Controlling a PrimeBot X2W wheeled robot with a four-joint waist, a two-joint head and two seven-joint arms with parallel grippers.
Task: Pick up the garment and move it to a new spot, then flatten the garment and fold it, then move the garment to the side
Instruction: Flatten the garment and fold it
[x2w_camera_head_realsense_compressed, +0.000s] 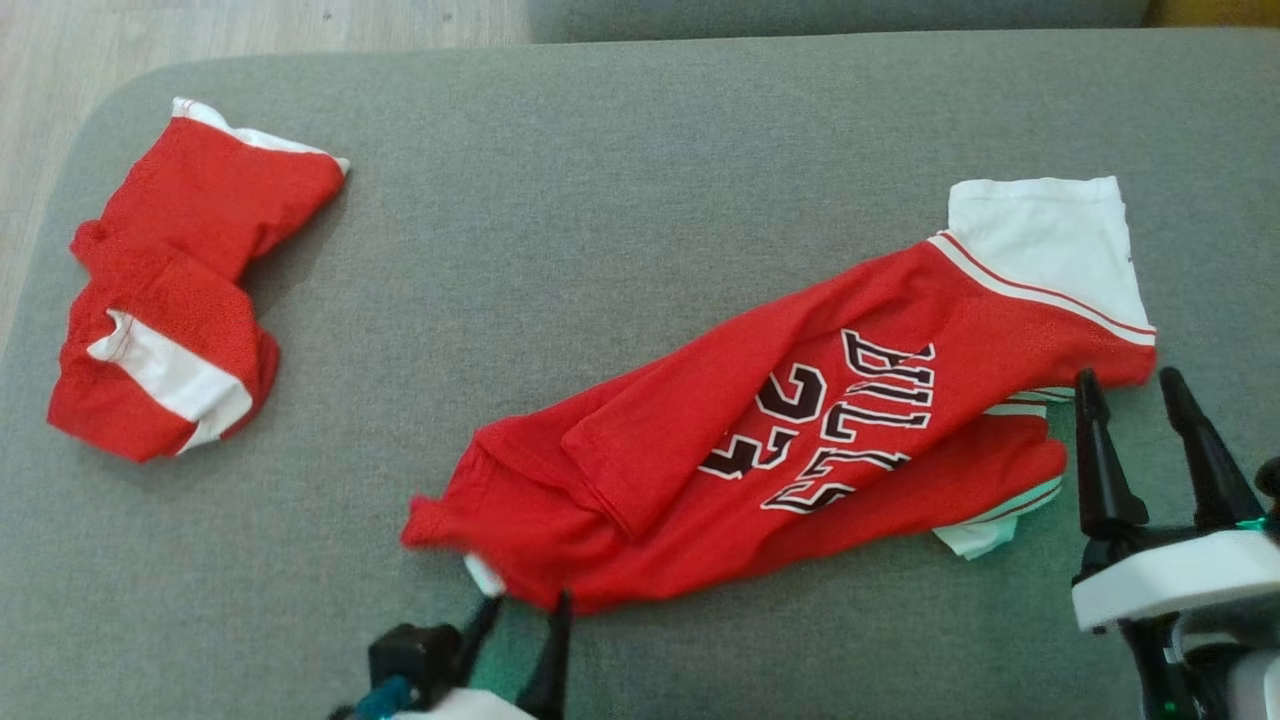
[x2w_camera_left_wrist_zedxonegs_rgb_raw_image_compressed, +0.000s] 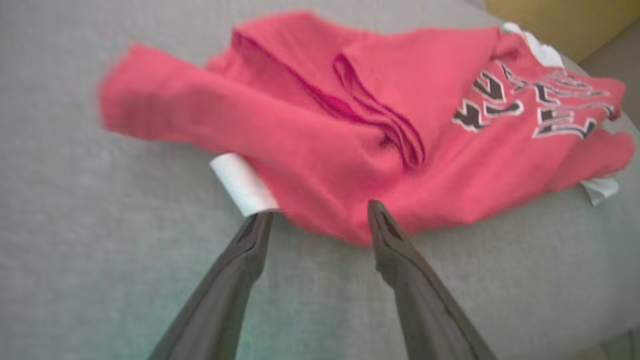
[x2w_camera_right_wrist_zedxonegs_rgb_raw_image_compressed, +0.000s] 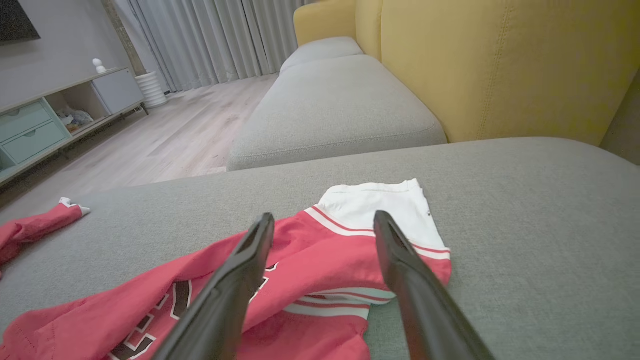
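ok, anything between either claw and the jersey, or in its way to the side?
Nothing visible. Left claw stands open at the near edge of the jersey, right claw open by its white end. On the grey cushion a second red garment lies far left, apart from the jersey; it matters only if that side is chosen.

- You have the garment (x2w_camera_head_realsense_compressed: 800, 420) lying on the seat cushion (x2w_camera_head_realsense_compressed: 620, 200), right of the middle; it runs from near left to far right
- A second garment (x2w_camera_head_realsense_compressed: 165, 290) lies on the same cushion at your far left, well apart from the first
- Your left gripper (x2w_camera_head_realsense_compressed: 528, 598) sits at the garment's near-left end, fingertips at its edge
- Your right gripper (x2w_camera_head_realsense_compressed: 1128, 375) stands at the garment's right end
- The floor (x2w_camera_head_realsense_compressed: 250, 35) lies beyond the cushion's far-left corner; another cushion (x2w_camera_right_wrist_zedxonegs_rgb_raw_image_compressed: 340, 100) lies behind its far edge, with the backrest (x2w_camera_right_wrist_zedxonegs_rgb_raw_image_compressed: 500, 65) beside that
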